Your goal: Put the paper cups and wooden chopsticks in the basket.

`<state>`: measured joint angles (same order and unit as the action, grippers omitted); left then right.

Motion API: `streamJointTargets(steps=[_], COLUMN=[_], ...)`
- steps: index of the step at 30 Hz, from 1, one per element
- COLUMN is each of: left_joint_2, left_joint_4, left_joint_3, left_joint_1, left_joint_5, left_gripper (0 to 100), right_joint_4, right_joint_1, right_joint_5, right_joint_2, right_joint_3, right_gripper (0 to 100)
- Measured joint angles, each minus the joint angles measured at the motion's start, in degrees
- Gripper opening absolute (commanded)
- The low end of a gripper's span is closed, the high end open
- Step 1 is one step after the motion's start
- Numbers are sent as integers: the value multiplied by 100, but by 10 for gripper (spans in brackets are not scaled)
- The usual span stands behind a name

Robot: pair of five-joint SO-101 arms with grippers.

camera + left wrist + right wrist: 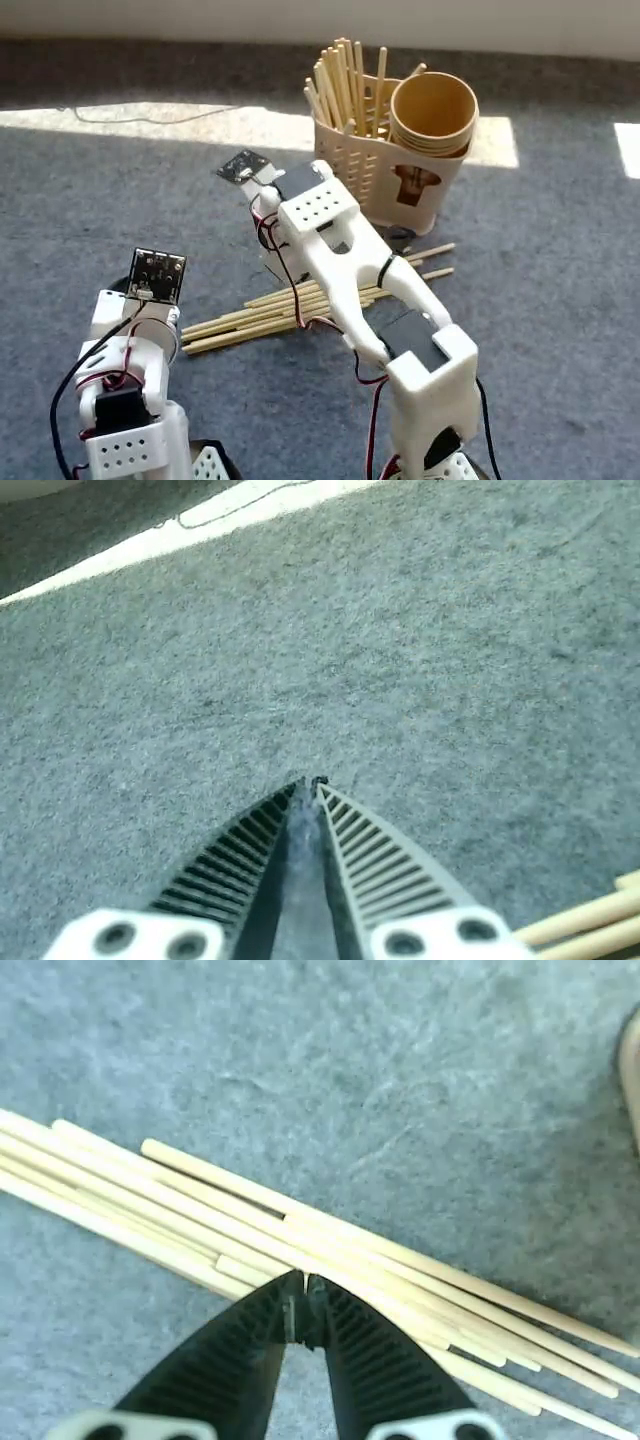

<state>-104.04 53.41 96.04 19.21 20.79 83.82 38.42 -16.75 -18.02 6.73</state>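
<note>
The table (560, 300) is covered in a grey, carpet-like pile, crossed at the far side by a bright band of sunlight. A loose bundle of wooden chopsticks (270, 315) lies flat on it near the middle, roughly parallel and touching one another, with two ends reaching out toward the basket (380, 180), which stands upright just beyond them. A thin cord (130, 118) trails across the sunlit strip, well apart from the bundle.

An indoor carpeted room, home or office unclear: grey short-pile carpet (420, 640) lies under and ahead of the fingers (375, 865), with a sunlit strip (200, 525), a thin cable (250, 500) and a pale wall (300, 15) beyond.
</note>
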Motion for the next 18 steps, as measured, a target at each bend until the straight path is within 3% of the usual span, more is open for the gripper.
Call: streamJointTargets(steps=[11,18], left_joint_2=[0,0], left_joint_4=[0,0], left_joint_3=[0,0], left_joint_1=[0,0], left_joint_5=[0,0], left_gripper=[35,35], right_joint_4=[-835,-1354], right_joint_1=[571,1029], right_joint_5=[-501,-554], right_joint_2=[1521,1635], right_joint_3=[-1829,-2470], right_gripper=[28,33])
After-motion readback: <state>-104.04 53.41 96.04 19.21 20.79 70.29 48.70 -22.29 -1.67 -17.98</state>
